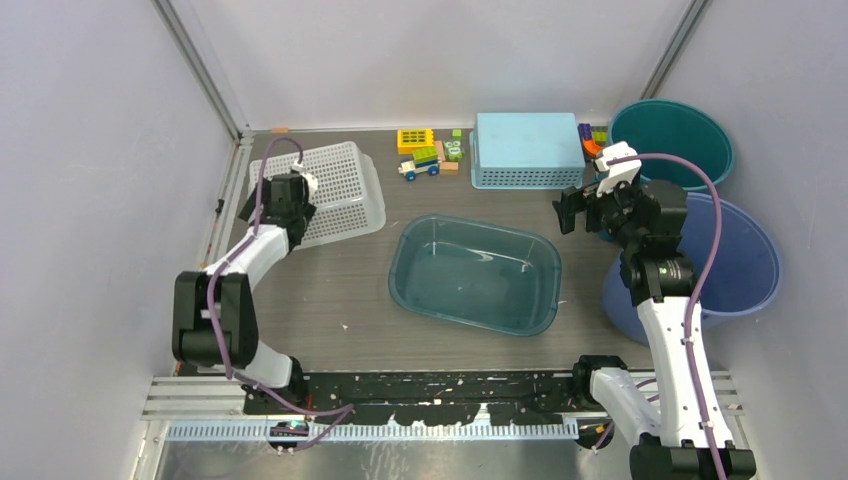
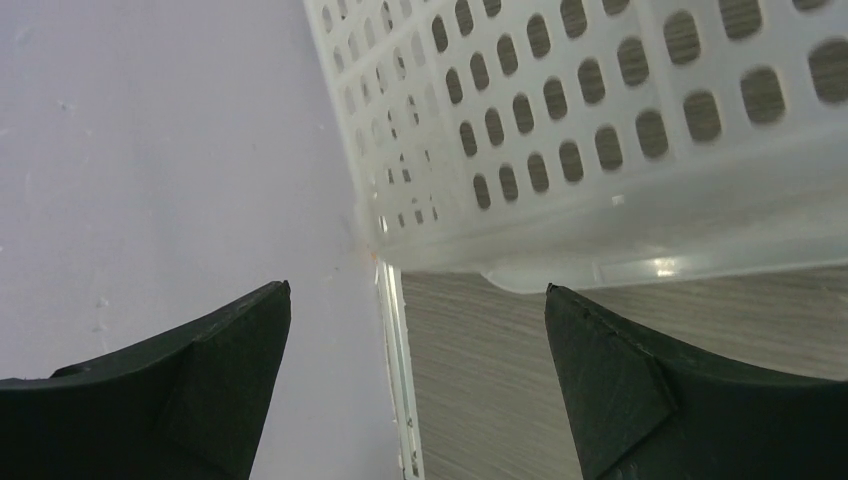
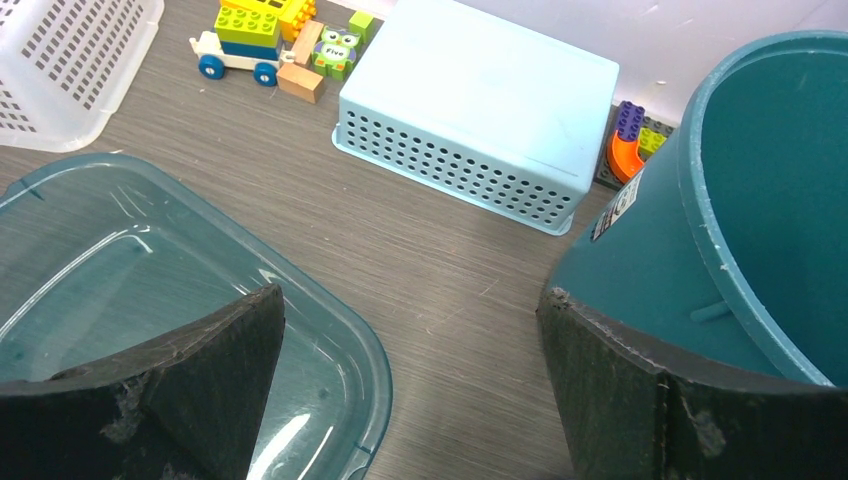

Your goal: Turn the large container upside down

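The big tub (image 1: 475, 272) sat open side up on the table (image 1: 340, 300). My right pincer (image 3: 410, 300) hung wide open by the tub's far right corner, holding nothing. My left pincer (image 2: 417, 290) was open too, far left of the tub, near the white basket (image 1: 345, 185). I thought the tub's smooth rim might slip from me

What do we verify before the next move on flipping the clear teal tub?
1. Start pose: teal tub upright, opening up: ok.
2. Tub empty: ok.
3. Left end effector open, holding nothing: ok.
4. Right end effector open, holding nothing: ok.
5. An end effector at the tub rim: not ok. The left faces the white basket; the right hangs between the tub and the teal bucket.
6. Flip clearance: cannot tell.
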Controlling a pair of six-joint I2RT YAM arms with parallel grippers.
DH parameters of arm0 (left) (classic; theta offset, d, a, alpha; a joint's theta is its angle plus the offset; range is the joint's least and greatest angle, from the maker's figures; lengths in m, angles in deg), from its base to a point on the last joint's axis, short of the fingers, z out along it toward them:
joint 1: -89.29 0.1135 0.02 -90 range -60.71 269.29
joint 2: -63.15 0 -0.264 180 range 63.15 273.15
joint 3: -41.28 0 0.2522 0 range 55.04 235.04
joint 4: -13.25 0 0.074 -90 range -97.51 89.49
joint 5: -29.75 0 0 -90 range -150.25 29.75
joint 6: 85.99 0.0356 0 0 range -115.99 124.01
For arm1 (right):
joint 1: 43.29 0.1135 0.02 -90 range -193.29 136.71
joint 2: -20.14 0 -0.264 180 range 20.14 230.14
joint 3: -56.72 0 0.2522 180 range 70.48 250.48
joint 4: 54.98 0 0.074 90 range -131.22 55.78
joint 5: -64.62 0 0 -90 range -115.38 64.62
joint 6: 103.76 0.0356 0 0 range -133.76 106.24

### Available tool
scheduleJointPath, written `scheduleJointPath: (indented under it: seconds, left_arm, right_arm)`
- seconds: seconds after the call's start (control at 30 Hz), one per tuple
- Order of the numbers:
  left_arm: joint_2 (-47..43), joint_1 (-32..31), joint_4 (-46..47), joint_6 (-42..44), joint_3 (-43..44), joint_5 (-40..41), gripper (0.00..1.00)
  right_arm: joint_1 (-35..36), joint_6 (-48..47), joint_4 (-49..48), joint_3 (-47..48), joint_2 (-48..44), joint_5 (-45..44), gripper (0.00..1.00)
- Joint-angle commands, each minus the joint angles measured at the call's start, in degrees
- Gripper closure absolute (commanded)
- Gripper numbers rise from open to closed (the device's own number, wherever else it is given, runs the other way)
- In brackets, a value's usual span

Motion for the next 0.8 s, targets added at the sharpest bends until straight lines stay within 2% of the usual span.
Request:
scheduleJointPath:
  seconds: [0.0,0.23,0.53,0.77]
  left_arm:
    - [5.4,1.7,6.7,-2.8,5.8,3.1,0.00]
    - [12.5,3.3,9.9,-2.6,11.4,4.4,0.00]
    - [16.9,3.3,9.6,-2.3,17.0,4.8,0.00]
    - [15.0,3.3,7.6,-3.2,16.2,0.2,0.01]
  right_arm:
    - [-0.3,0.9,-1.8,0.2,-1.5,0.6,0.00]
    - [-0.3,0.9,-1.9,0.1,-0.8,0.8,0.00]
    - [-0.3,1.0,-2.0,0.2,-0.2,0.6,0.00]
    - [-0.3,1.1,-2.0,0.1,-0.2,0.5,0.00]
